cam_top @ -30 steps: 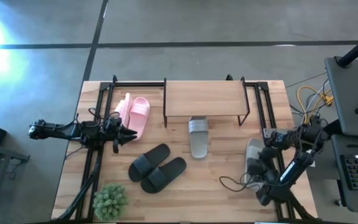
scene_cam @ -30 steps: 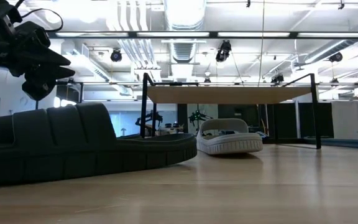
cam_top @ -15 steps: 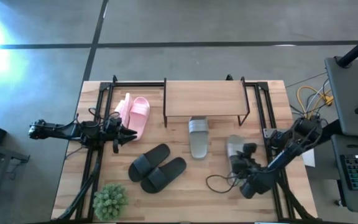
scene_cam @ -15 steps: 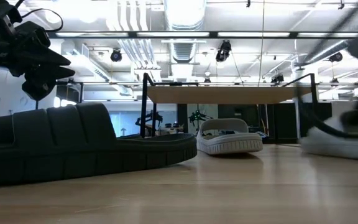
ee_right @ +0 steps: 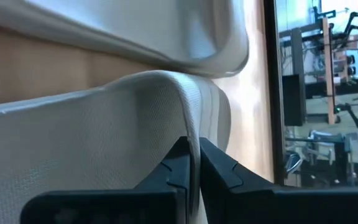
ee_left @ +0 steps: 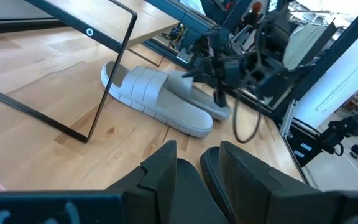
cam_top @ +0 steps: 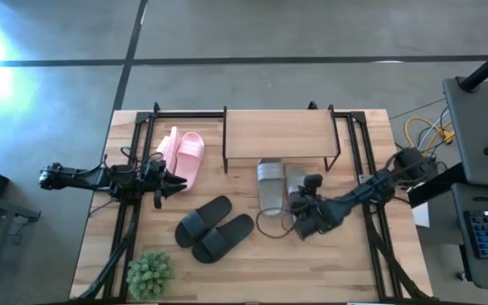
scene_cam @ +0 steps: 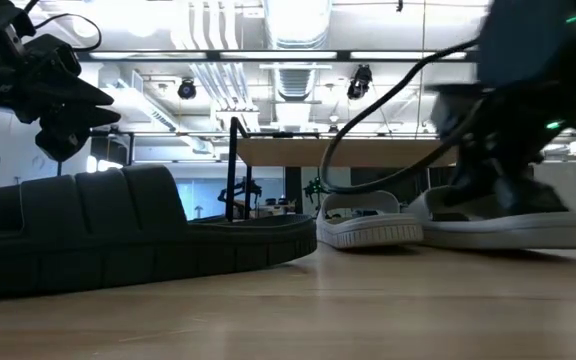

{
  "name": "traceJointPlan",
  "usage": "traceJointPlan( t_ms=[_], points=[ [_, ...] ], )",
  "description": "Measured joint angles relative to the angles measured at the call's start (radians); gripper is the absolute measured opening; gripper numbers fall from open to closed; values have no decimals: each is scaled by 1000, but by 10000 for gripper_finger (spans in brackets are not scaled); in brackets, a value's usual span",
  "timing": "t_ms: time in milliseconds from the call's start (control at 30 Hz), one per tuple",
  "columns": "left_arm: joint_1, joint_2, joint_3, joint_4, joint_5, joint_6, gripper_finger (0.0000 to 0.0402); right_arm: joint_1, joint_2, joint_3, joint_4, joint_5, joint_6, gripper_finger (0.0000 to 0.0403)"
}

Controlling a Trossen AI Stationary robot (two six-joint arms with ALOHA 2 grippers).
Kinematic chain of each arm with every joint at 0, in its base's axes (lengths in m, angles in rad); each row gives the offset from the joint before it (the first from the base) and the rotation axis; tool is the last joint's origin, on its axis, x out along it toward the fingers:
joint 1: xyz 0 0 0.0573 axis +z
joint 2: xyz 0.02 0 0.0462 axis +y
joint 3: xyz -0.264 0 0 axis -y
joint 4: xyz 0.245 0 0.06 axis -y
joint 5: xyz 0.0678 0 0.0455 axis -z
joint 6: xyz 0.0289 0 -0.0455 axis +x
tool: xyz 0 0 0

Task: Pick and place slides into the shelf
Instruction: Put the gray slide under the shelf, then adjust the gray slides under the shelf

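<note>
Wooden table (cam_top: 252, 267) with shelf (cam_top: 278, 135) at far edge. Right fingers (ee_right: 188, 165) clamped on grey slide (cam_top: 296, 182) strap beside its mate (cam_top: 270, 186) before the shelf; left fingers (ee_left: 191, 168) nearly together, idle near pink slides (cam_top: 185, 157). Best kept low and straight, toe first under the plank.

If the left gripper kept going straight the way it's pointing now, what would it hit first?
Probably the nearer light grey rubber slide lying partly under the small wooden shelf. The left gripper points across the table toward it, and the left wrist view shows bare tabletop between. Depth is hard to judge, so it may pass just beside it.
</note>
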State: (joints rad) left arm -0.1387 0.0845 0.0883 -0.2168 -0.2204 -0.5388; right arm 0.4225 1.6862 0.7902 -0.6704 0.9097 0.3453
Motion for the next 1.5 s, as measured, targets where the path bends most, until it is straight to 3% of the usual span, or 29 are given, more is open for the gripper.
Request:
traceJointPlan(
  t_ms=[333,500,667,1000,1200,1400,1500],
  points=[
    [0,0,0,0,0,0,109,-191,-20,-19,125,28,-131,12],
    [0,0,0,0,0,0,109,-202,-20,-20,247,-4,-262,12],
    [0,0,0,0,0,0,109,-201,-22,-31,246,-45,-252,14],
    [0,0,0,0,0,0,109,-200,-61,-36,223,-95,-241,85],
    [0,0,0,0,0,0,109,-201,-161,-12,147,-261,-208,125],
    [0,0,0,0,0,0,109,-201,-258,21,-21,-437,-88,139],
    [0,0,0,0,0,0,109,-201,-307,27,-64,-625,-26,138]
  ],
)
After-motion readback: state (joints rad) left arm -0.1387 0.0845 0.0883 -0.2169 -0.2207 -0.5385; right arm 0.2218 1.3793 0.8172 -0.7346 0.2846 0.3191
